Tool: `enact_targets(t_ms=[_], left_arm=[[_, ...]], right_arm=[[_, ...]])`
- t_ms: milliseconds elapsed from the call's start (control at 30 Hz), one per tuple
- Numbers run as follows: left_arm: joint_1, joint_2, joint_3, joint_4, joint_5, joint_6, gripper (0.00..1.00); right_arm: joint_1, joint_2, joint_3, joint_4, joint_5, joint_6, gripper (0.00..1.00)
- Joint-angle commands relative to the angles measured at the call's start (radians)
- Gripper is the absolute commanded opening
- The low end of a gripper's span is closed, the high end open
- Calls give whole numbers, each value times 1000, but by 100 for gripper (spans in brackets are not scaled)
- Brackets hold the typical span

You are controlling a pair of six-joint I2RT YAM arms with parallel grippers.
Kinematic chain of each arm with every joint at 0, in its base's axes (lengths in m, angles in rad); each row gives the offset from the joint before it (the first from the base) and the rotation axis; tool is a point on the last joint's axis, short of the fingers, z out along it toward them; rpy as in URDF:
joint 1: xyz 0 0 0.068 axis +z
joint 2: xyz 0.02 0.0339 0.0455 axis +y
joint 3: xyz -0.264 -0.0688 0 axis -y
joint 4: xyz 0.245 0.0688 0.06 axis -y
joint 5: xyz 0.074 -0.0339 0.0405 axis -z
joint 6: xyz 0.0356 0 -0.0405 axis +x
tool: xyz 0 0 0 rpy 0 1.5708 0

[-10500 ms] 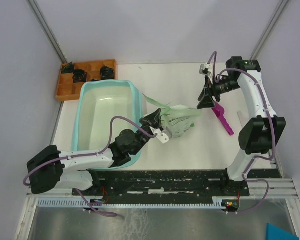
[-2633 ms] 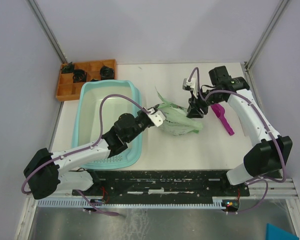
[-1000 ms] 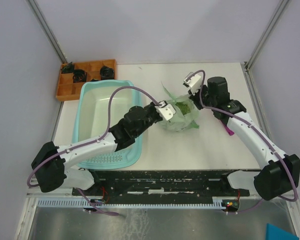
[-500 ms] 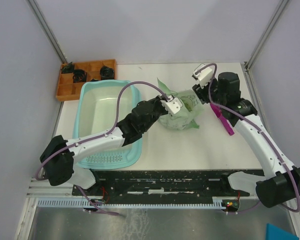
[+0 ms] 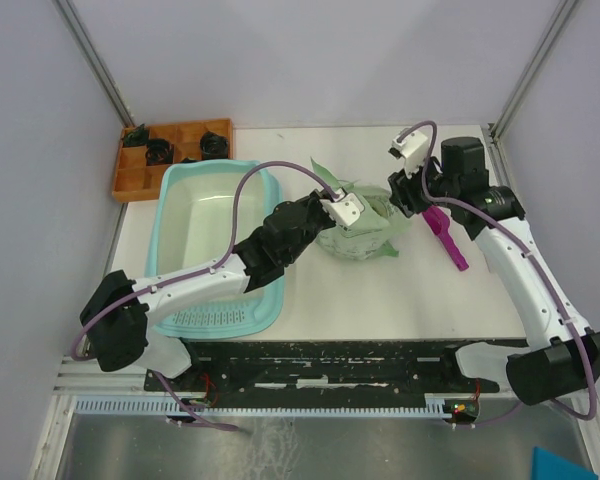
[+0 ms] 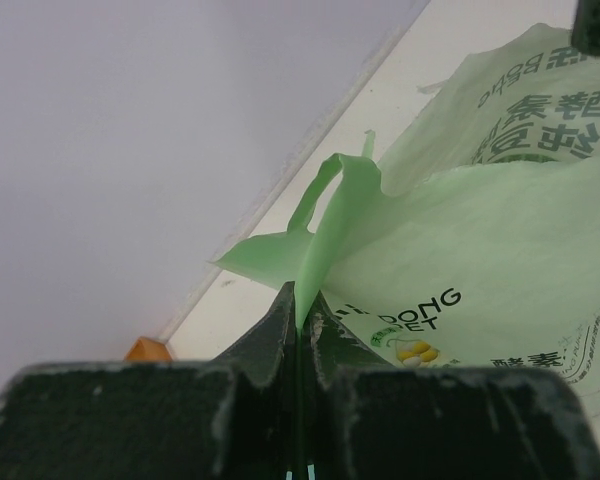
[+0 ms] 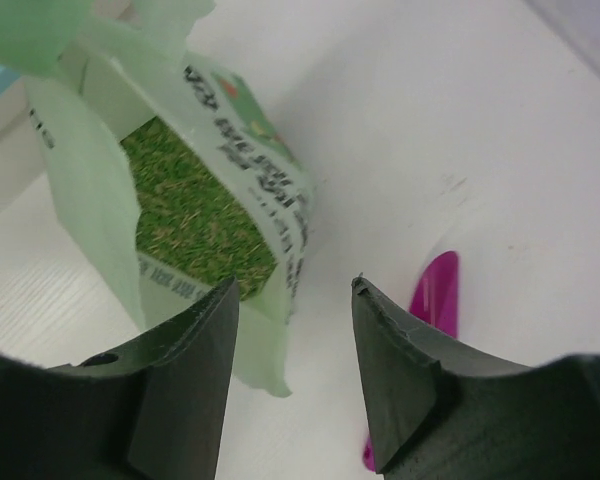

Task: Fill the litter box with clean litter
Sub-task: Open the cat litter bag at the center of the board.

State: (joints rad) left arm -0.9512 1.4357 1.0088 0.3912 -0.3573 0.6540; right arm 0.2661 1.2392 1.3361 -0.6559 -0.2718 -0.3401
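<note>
Orange compartment tray sits at ten o'clock on your surface, and the teal litter box lies at nine. Your left claw is pinched tight on the top flap of the pale green bag at centre. The clean litter sits inside the bag's open mouth. Your right claw stands half open at the bag's two o'clock side, gripping nothing. The magenta scoop lies at three.

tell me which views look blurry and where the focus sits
Left wrist: the left gripper is soft up close, while the bag print reads crisp. Right wrist: the litter grain is sharp, the scoop edge blurs. Top external: evenly lit, sharp throughout.
</note>
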Motion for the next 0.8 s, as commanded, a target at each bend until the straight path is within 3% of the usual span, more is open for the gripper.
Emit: enact_targets(t_ms=[0, 367, 533, 767], left_arm=[[4, -31, 48, 160, -28, -26, 3], [5, -16, 37, 169, -15, -54, 3], [5, -7, 37, 169, -13, -55, 3], [5, -6, 34, 166, -11, -70, 3]], right_arm=[[-4, -24, -3, -82, -146, 41, 57], [-4, -57, 1, -166, -185, -7, 54], [-4, -128, -79, -195, -360, -174, 56], [-4, -106, -165, -178, -412, -338, 59]])
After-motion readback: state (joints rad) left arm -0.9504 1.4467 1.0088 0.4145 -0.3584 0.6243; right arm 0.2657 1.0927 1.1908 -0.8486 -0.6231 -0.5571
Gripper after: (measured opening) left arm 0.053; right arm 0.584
